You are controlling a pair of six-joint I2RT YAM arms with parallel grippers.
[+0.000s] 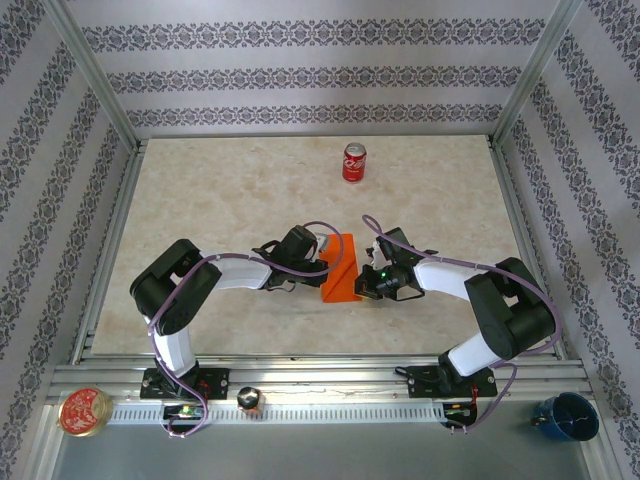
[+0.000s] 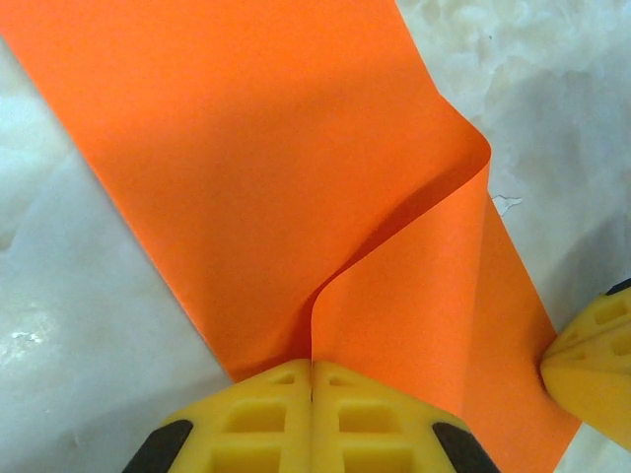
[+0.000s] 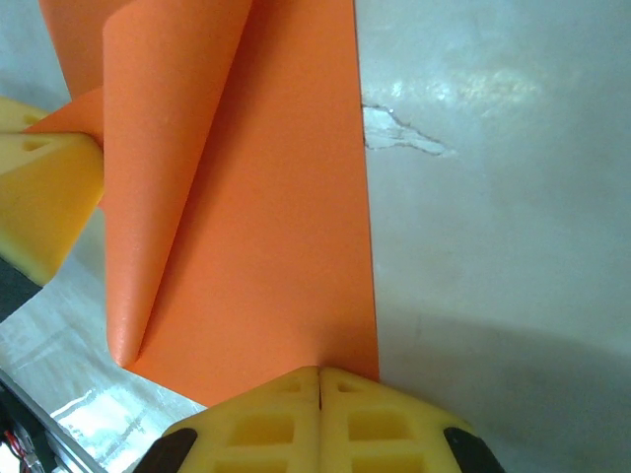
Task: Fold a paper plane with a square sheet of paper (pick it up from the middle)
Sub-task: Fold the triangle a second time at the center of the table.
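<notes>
In the top view the thin bright orange square sheet of paper (image 1: 341, 268) lies mid-frame on the pale marbled table (image 1: 230, 190). The two wrists cover its left edge and lower right corner, so the fingertips there cannot be made out. Both wrist views cut the sheet off at their upper edges. The left gripper (image 2: 312, 367), at bottom centre, is closed on the sheet's edge where a flap curls up. The right gripper (image 3: 320, 374) is likewise pinched shut on an edge. Both arms bend inward, meeting at the paper.
</notes>
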